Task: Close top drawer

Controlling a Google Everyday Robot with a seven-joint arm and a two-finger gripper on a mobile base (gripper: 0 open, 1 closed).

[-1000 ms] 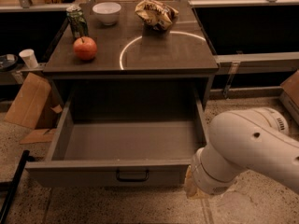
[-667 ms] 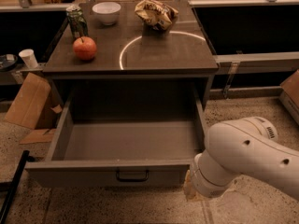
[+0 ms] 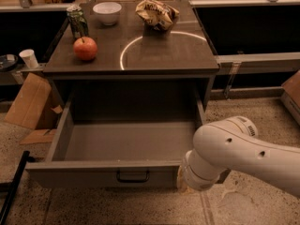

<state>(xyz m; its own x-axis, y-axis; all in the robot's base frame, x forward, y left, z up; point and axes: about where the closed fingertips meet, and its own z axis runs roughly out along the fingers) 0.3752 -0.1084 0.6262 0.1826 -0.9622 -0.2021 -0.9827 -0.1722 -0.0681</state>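
Far left, near the bottom edge: thin black pole [image 3: 11, 187] leaning over the speckled stone floor [image 3: 117, 210]. Flat brown cardboard pieces [image 3: 28, 102] rest on the floor against the left side of the cabinet. Small white paper cup [image 3: 29, 58] upright on a low ledge behind them.

Dark grey cabinet surface [image 3: 159, 62], left part: green drink can [image 3: 77, 21] upright at the far left corner. Red round apple [image 3: 85, 48] just in front of the can, close but apart. White ceramic bowl [image 3: 107, 12] at the far edge, right of the can. Crumpled brown paper bag [image 3: 157, 14] at the far edge right of the bowl, well apart from the apple. A thin white ring mark [image 3: 123, 55] curves across the middle and right of the surface.

The top drawer [image 3: 70, 175], wide shallow grey metal, sits directly under the surface and is pulled fully out toward the near side, interior exposed. Small black bail handle [image 3: 133, 176] at the centre of its flat front.

Right: white rounded robot arm [image 3: 243, 149] enters from the right edge, its wrist down at the right end of the drawer front. The gripper [image 3: 183, 183] is tucked behind the wrist against that front corner, mostly hidden; cannot tell whether it is open or closed. Brown box corner [image 3: 293, 95] at the far right edge.
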